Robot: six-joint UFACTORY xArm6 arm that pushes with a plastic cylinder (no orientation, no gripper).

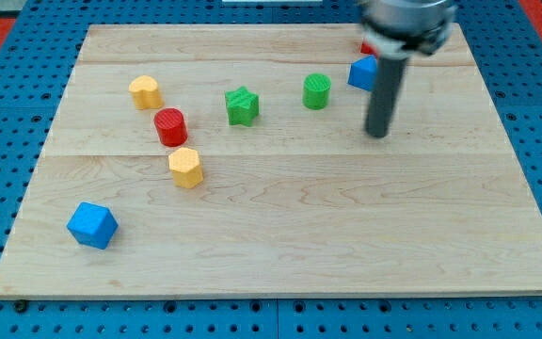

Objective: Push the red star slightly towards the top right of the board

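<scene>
The red star (367,47) is mostly hidden behind the arm near the view's top right; only a small red edge shows. A blue block (361,72) lies just below it, partly covered by the rod. My tip (376,135) is moving fast over the board below both, to the right of the green cylinder (316,91). The tip touches no block.
A green star (242,105) sits at top centre. A yellow block (145,91), a red cylinder (170,126) and a yellow hexagonal block (185,168) lie at the left. A blue cube (92,225) sits at the bottom left. The wooden board (299,235) lies on blue pegboard.
</scene>
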